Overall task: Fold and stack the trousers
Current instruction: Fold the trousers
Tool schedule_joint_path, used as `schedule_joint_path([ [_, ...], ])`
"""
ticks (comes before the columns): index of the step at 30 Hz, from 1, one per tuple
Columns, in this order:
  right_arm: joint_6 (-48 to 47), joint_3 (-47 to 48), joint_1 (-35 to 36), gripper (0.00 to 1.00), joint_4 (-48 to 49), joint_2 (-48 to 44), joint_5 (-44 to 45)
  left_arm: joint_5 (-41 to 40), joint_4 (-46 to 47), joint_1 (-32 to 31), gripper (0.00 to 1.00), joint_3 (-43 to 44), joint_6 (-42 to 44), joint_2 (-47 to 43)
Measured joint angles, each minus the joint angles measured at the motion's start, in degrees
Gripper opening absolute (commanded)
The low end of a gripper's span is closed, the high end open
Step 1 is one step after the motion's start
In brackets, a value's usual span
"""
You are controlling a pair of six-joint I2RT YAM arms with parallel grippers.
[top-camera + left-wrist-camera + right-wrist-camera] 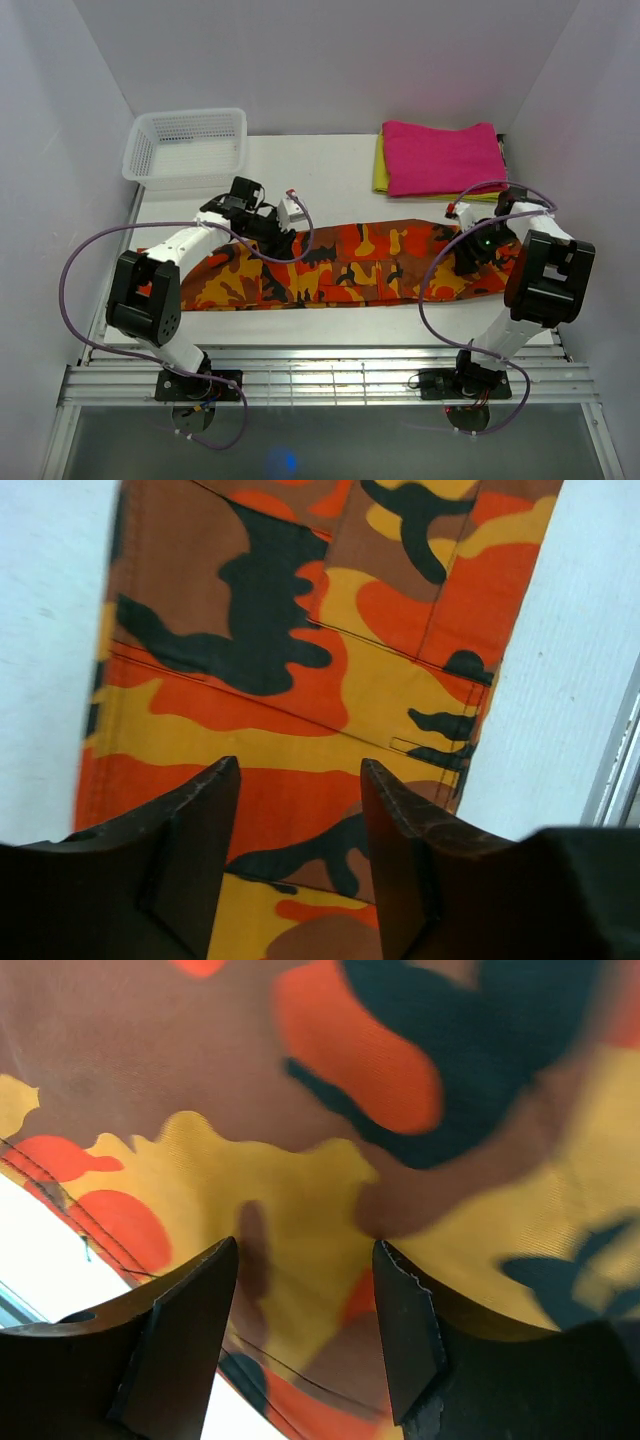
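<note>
The camouflage trousers (350, 265) lie flat as a long band across the middle of the table, legs one over the other. My left gripper (272, 228) hovers over the left part of the band, jaws open and empty; its wrist view shows the cloth (300, 650) below the fingers (200, 820). My right gripper (478, 250) is over the right end, jaws open and empty, very close above the cloth (330, 1140), near its edge.
A white mesh basket (187, 147) stands at the back left. A folded magenta cloth (440, 157) lies on a folded yellow cloth (381, 165) at the back right. White walls enclose three sides. A slatted rail (320, 375) runs along the near edge.
</note>
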Motion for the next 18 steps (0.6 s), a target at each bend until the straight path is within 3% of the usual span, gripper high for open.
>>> schedule_joint_path([
  [3,0.24,-6.56,2.82,0.61,2.97,-0.50,1.79,-0.98,1.36,-1.99,0.60,-3.72,-1.18,0.09],
  [8,-2.45,-16.26,9.27,0.59,6.29,-9.40,3.91,-1.05,1.70,-3.02,0.60,-7.21,-1.14,-1.84],
  [11,-5.92,-20.31,12.07,0.64,2.75,-15.02,2.84,-0.98,2.91,-3.80,0.69,-7.48,-1.42,-4.61],
  [14,-7.96,-19.30,12.48,0.76,-3.34,-17.57,0.04,-0.35,6.03,-5.33,0.81,-7.21,-3.30,-6.29],
  [18,-5.79,-10.16,12.37,0.82,-6.51,-17.55,-5.18,0.92,9.57,-7.26,0.84,-1.90,-8.59,-2.19],
])
